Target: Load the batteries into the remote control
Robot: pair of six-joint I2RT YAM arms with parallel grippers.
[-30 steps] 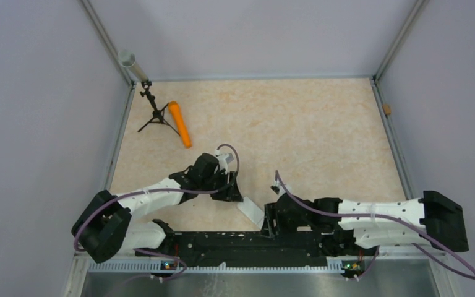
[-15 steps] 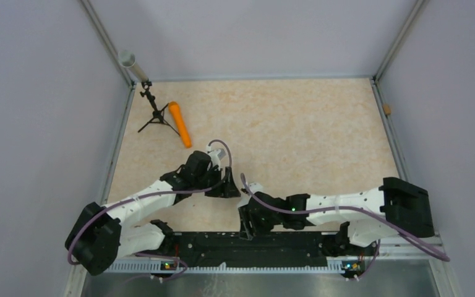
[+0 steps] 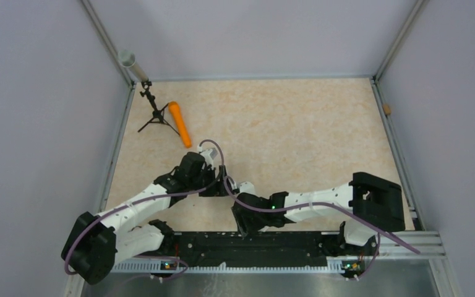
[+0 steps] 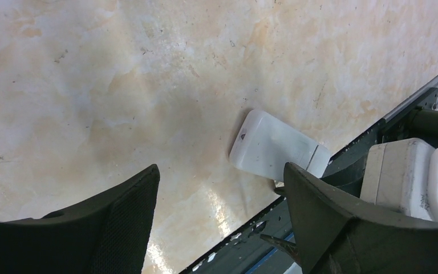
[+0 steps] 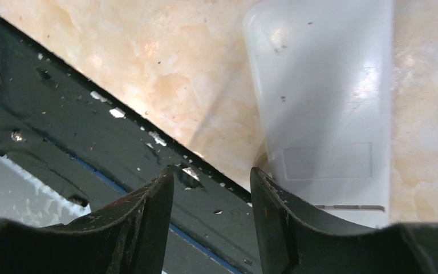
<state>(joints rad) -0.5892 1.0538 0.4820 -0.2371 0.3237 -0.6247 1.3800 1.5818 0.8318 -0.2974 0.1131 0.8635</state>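
Seeing left fingers (image 4: 108, 222) released, spread wide over the desk (image 4: 120, 85), gripping nothing. Spotting remote control (image 4: 274, 149) just past that gap, flat on the desk, plain white back up. Reading its long axis as diagonal in the left wrist view: rounded end with a small triangle mark toward upper left, away from the black rail (image 4: 228, 254); opposite end toward lower right, just beside that rail. Can't tell contact with the rail.

Seeing right fingers (image 5: 120, 228) released too, parted a little, nothing between them but rail edge and desk. Finding the same remote control up close in the right wrist view, long axis near vertical there, angled to the rail, rounded corner at the far end, faint rectangular outline and a cross seam at the near end. Noting one right fingertip overlapping that near end in view; can't tell touching or just above.

Further out, top view: placing both wrists close together at the near middle of the desk, just ahead of the rail, left arm (image 3: 142, 201) reaching in from the left, right arm (image 3: 321, 203) from the right. Can't see the remote control from there, hidden by the arms. Noting, well apart at the far left corner, an orange cylinder (image 3: 180, 124) beside a small black tripod (image 3: 154, 114).
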